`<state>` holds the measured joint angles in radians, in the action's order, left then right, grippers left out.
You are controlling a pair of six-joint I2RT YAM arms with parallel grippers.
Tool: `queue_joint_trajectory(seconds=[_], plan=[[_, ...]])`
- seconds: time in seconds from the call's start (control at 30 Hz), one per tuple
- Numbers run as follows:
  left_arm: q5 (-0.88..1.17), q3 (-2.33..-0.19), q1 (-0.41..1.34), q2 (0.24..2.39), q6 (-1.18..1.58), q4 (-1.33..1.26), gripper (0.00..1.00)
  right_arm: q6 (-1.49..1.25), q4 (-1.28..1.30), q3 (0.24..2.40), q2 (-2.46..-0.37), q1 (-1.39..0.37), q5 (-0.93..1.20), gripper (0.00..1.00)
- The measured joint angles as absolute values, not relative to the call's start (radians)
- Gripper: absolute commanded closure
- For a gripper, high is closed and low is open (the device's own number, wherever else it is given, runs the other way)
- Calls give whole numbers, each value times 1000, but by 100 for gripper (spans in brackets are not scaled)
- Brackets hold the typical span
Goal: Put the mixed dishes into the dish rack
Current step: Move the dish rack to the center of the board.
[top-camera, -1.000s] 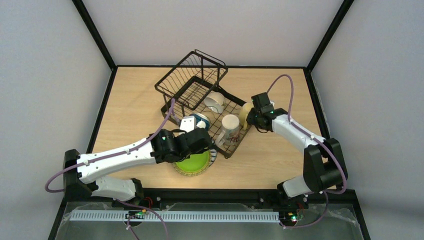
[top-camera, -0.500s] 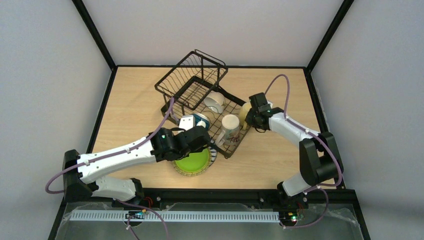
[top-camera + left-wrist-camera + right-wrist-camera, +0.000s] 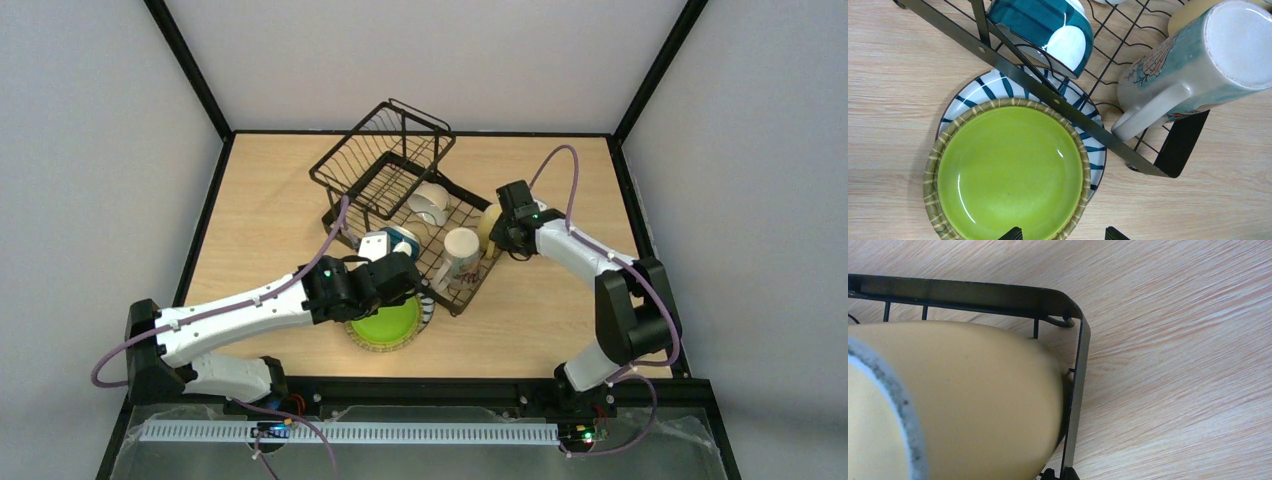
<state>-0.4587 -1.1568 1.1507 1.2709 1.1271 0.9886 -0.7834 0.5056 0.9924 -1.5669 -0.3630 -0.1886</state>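
Note:
The green plate [image 3: 1008,175] [image 3: 385,322] lies flat on the table, and a blue-and-white striped rim [image 3: 998,85] shows beneath it, partly under the front bar of the dish rack [image 3: 1048,95] [image 3: 385,150]. My left gripper [image 3: 1064,235] [image 3: 408,285] hovers open over the plate's near rim, one fingertip on each side. In the rack lie a blue-outside bowl [image 3: 1043,27], a cream mug [image 3: 1198,55] and a white bowl [image 3: 430,203]. The yellow mug [image 3: 948,400] [image 3: 491,228] sits at the rack's right corner. My right gripper [image 3: 1057,474] [image 3: 497,245] is shut on the rack's thin side rim [image 3: 1075,390], beside the mug.
The rack's tall basket tier [image 3: 400,130] stands at the back, tilted toward the left. Black frame posts and grey walls enclose the wooden table [image 3: 270,200]. Both arm bases sit along the near edge.
The right gripper has closed from open to shut at the rack's right edge, and its arm has shifted slightly left. The left arm has hardly moved.

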Motion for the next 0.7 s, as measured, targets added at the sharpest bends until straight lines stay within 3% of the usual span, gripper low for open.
queue_joint_trajectory(seconds=[0.7], plan=[[-445,-1151,1150,1326,1113,983,5,-768,509,1111,-1675,-276,-123,100]])
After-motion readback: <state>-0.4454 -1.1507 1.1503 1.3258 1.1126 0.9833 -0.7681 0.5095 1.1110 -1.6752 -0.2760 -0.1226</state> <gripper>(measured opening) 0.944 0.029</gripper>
